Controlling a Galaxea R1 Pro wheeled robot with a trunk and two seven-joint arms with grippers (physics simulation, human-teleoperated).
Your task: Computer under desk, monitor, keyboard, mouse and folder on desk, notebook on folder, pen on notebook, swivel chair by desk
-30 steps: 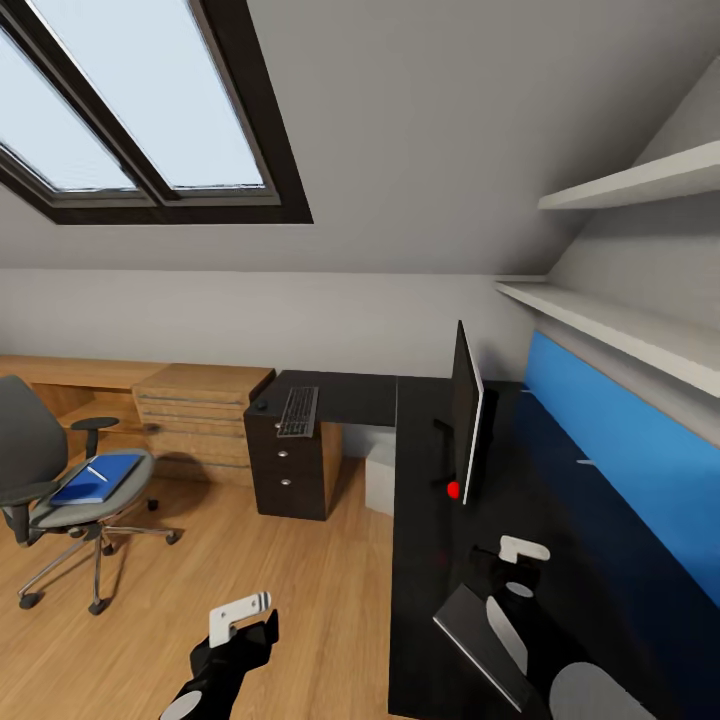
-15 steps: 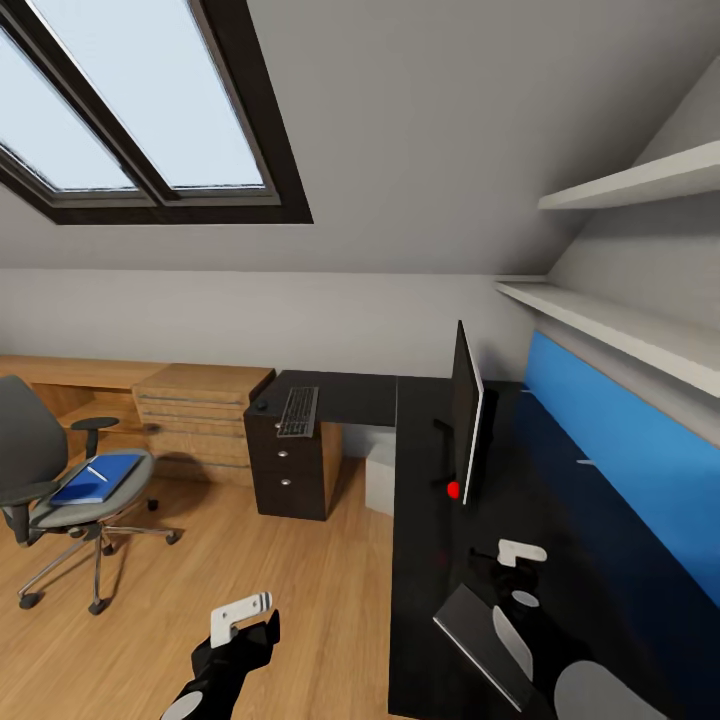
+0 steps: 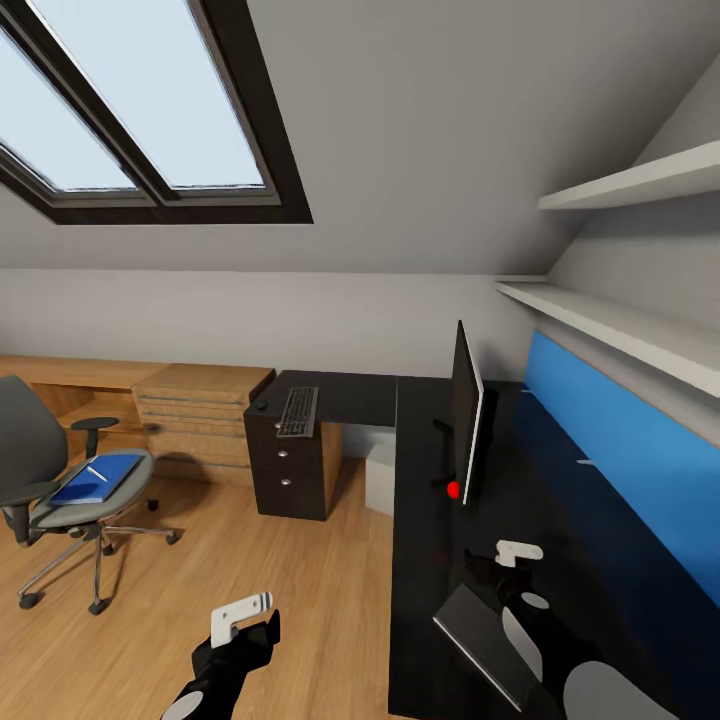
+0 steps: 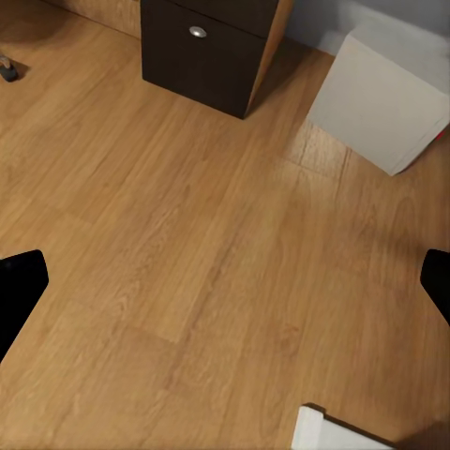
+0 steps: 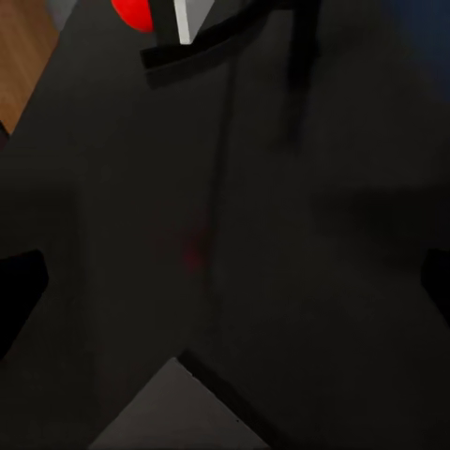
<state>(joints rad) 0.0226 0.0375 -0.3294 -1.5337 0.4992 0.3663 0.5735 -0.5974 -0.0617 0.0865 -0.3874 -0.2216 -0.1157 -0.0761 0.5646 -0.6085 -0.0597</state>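
The black desk (image 3: 425, 540) runs along the blue back panel. On it the monitor (image 3: 466, 410) stands edge-on. The keyboard (image 3: 297, 410) and the mouse (image 3: 262, 405) lie on the far wing. The grey computer (image 3: 380, 478) (image 4: 384, 94) sits under the desk. The swivel chair (image 3: 40, 470) stands at left, apart from the desk. On its seat lies the blue folder (image 3: 97, 478) with the white pen (image 3: 96, 472) on top. A dark-grey flat notebook (image 3: 485, 640) (image 5: 178, 412) lies on the near desk. My right gripper (image 3: 515, 555) (image 5: 225, 291) hovers open over the desk beyond it. My left gripper (image 3: 240, 615) (image 4: 225, 291) is open above the floor.
A light-wood drawer chest (image 3: 195, 415) stands left of the desk's black drawers (image 3: 285, 475) (image 4: 211, 47). A red spot (image 3: 453, 489) shows at the monitor's foot. White shelves (image 3: 620, 330) hang above the blue panel. Wooden floor (image 3: 250, 560) stretches between chair and desk.
My right arm has shifted slightly, its gripper drifting a little toward the monitor. The left arm and the objects stay put.
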